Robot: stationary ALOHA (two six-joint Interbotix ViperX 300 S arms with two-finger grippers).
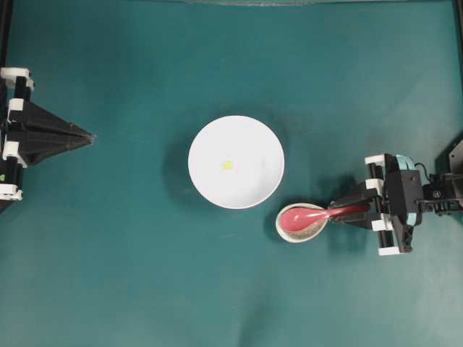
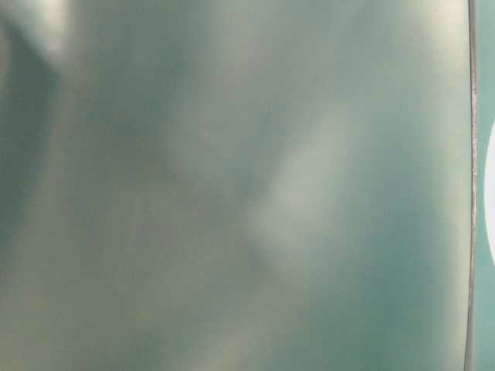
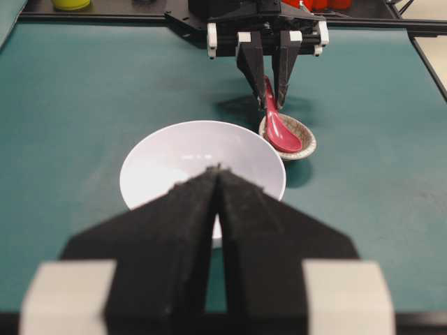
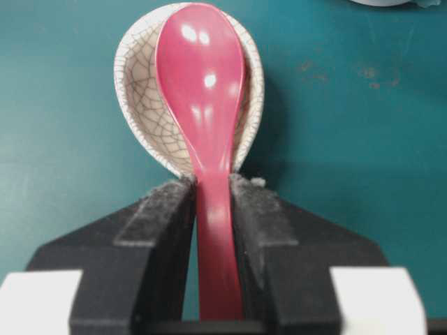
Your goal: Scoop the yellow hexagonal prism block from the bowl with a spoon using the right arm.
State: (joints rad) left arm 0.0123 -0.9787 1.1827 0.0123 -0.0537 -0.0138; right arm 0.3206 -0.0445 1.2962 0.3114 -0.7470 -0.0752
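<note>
The white bowl sits mid-table with the tiny yellow hexagonal prism block lying inside it. Just right of the bowl, the pink-red spoon rests scoop-up in a speckled beige spoon rest. My right gripper has its two fingers pressed against the sides of the spoon's handle, with the scoop lying in the rest. At the far left, well clear of the bowl, my left gripper is shut with nothing in it. Its closed fingertips hide the block in the left wrist view.
Teal mat covers the table around the bowl. The right arm's body reaches in from the right edge. A yellow object stands beyond the far table edge. The table-level view is a blur.
</note>
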